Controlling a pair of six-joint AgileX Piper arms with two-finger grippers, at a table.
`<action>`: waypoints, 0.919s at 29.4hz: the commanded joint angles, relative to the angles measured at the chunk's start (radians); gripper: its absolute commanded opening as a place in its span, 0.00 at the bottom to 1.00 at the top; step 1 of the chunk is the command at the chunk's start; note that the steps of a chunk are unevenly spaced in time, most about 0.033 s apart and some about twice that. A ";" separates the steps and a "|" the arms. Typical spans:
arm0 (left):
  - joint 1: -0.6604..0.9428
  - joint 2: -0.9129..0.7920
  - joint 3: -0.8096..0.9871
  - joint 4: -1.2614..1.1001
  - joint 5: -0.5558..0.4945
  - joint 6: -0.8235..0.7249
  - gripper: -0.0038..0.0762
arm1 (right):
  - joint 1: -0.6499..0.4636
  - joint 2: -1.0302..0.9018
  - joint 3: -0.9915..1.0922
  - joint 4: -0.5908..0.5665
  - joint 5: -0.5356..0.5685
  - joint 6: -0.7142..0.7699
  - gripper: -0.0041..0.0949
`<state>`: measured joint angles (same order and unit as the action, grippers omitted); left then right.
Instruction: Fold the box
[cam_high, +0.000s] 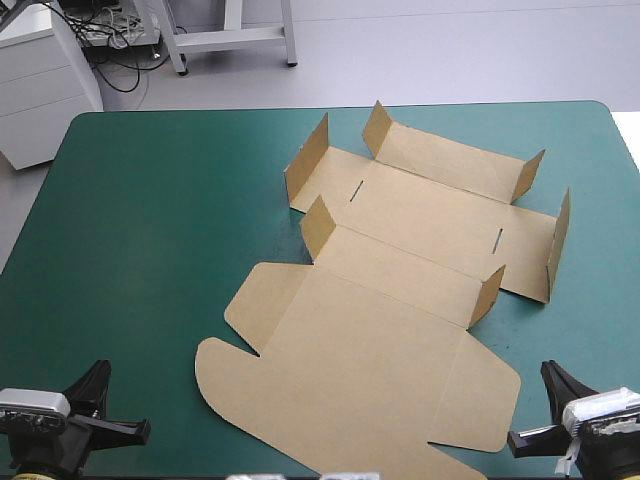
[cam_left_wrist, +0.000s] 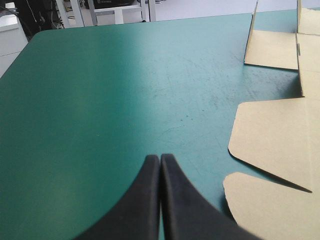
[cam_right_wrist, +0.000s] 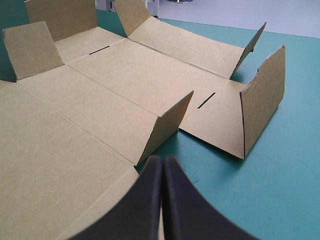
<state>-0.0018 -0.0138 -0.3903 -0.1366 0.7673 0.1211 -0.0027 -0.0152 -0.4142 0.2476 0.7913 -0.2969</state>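
Tabletop (cam_high: 150, 230): teal-green cover, with the left half bare.

Box (cam_high: 400, 300): one cut sheet of brown board lying flat on the cover, right of centre. It runs skewed from the near edge toward the far right part. No wall is tucked.

Largest panel (cam_high: 360, 380): at the near end, flat, with rounded corners. Its near left lobe (cam_left_wrist: 270, 210) lies flat on the cover.

Narrower panels lie beyond it toward the far side. Six small flaps stand up at their ends:
- three on the left, e.g. (cam_high: 319, 224);
- three on the right, e.g. (cam_high: 558, 240).

Two short dark slots are cut in the middle panel, one near its left end (cam_high: 355, 191) and one near its right end (cam_high: 499, 239).

Left end effector (cam_left_wrist: 160, 157): black fingers pressed together in one point, holding nothing. It sits at the near left over bare cover, with the box to its right and apart from it.

Right end effector (cam_right_wrist: 163, 159): fingers likewise closed tip to tip, holding nothing. It sits at the near right, its tip at the box's right edge, with a raised flap (cam_right_wrist: 167, 125) just ahead.
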 joint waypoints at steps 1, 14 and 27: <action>-0.008 -0.017 -0.027 -0.013 -0.075 -0.008 0.01 | 0.003 -0.027 -0.032 0.015 -0.070 -0.006 0.02; -0.008 -0.017 -0.027 -0.013 -0.075 -0.008 0.01 | 0.003 -0.027 -0.032 0.015 -0.070 -0.006 0.02; -0.008 -0.017 -0.027 -0.013 -0.075 -0.008 0.01 | 0.003 -0.027 -0.032 0.015 -0.068 -0.008 0.28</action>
<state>-0.0018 -0.0138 -0.3903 -0.1366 0.7673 0.1211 -0.0027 -0.0152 -0.4142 0.2505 0.7913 -0.2969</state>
